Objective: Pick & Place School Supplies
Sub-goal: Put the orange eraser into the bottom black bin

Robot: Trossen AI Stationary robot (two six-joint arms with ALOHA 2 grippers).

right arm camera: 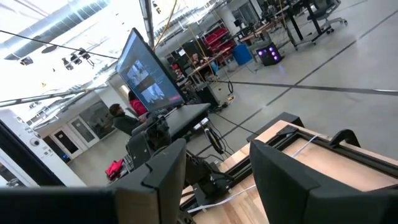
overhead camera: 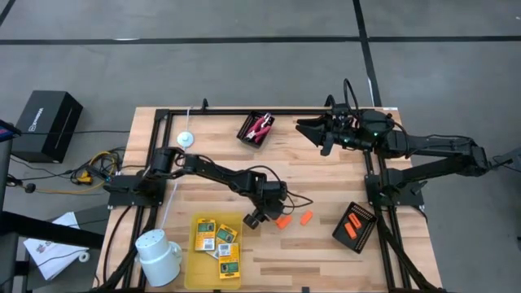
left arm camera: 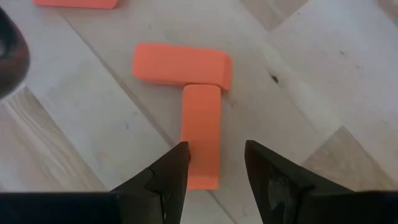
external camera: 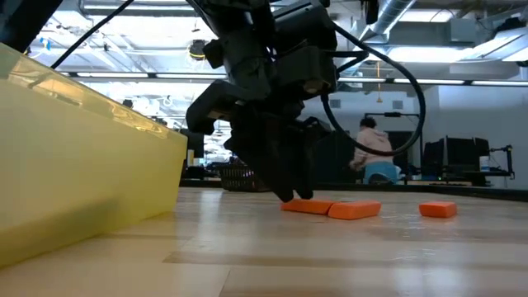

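Two stubby orange pieces [left arm camera: 201, 137] [left arm camera: 180, 64] lie flat on the wood in a T shape, and a third [left arm camera: 74, 2] lies farther off. My left gripper [left arm camera: 214, 165] is open and low over the table [overhead camera: 255, 218], its fingers either side of the upright piece's near end. Several yellow-and-green packets [overhead camera: 216, 240] lie in the yellow tray [overhead camera: 195, 268]. The red-handled pliers [overhead camera: 260, 126] rest in a black tray. My right gripper [right arm camera: 214, 180] is open and raised near the far edge [overhead camera: 313, 130]. My left gripper comes at the near end [left arm camera: 202, 177] of one orange piece from above, fingers along its length. One fingertip [left arm camera: 177, 162] overlaps the piece's edge in the left wrist view; I cannot tell whether it touches. The piece lies flat on the table.
A black tray [overhead camera: 355, 226] on the right holds more orange pieces. A white mug [overhead camera: 159, 256] stands by the yellow tray, and a small white disc [overhead camera: 186, 139] lies near the far left. In the low view the yellow tray's wall [external camera: 82, 165] stands close beside the left gripper [external camera: 289, 191].
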